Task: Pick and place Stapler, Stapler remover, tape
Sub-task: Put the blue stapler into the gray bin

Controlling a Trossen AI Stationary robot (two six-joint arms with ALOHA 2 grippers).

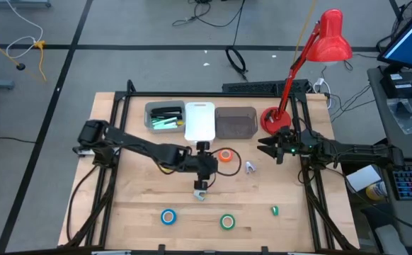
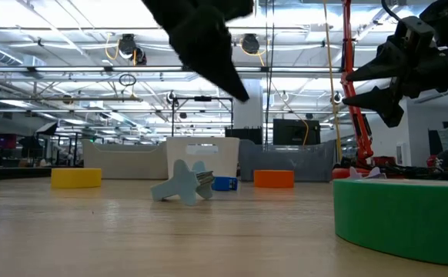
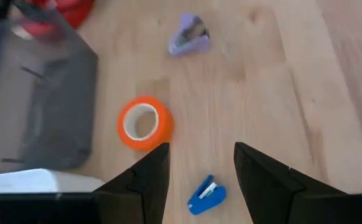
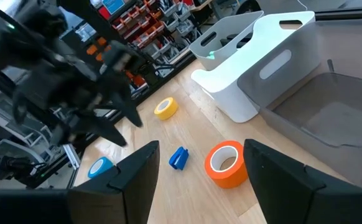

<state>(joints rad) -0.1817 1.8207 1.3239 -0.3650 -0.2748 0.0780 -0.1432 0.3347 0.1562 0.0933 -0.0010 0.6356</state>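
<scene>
- The pale wooden table [image 1: 142, 198] carries 3 bins along its far edge. A red desk lamp [image 1: 330, 39] stands at the right corner, and loose items lie across the middle and the near side.
- The left gripper [image 3: 199, 154] hangs well above the boards with its 2 fingers spread and nothing held. The stapler [image 3: 206, 194], small and blue here, lies flat on the table just beneath the gap, slanted to the line of the fingers.
- Because of that slant, a straight descent could catch only 1 end, so the stapler might spin or skid away instead of seating between the pads.
- The orange tape [image 3: 145, 122] sits near the stapler. A finger coming down wide could clip the roll and send it rolling toward the dark grey bin [image 1: 235, 122].
- The staple remover [image 1: 250, 167] lies farther off and looks safe from this approach.
- The right gripper [image 1: 270, 150] waits near the lamp base, open and empty. If both arms reached for the centre together they could foul each other.
- The blue tape [image 1: 168, 217] and green tape [image 1: 227, 222] sit at the near edge, well apart from the work. The yellow tape [image 4: 165, 108] probably lies near the left arm, though the overhead view shows it poorly.
</scene>
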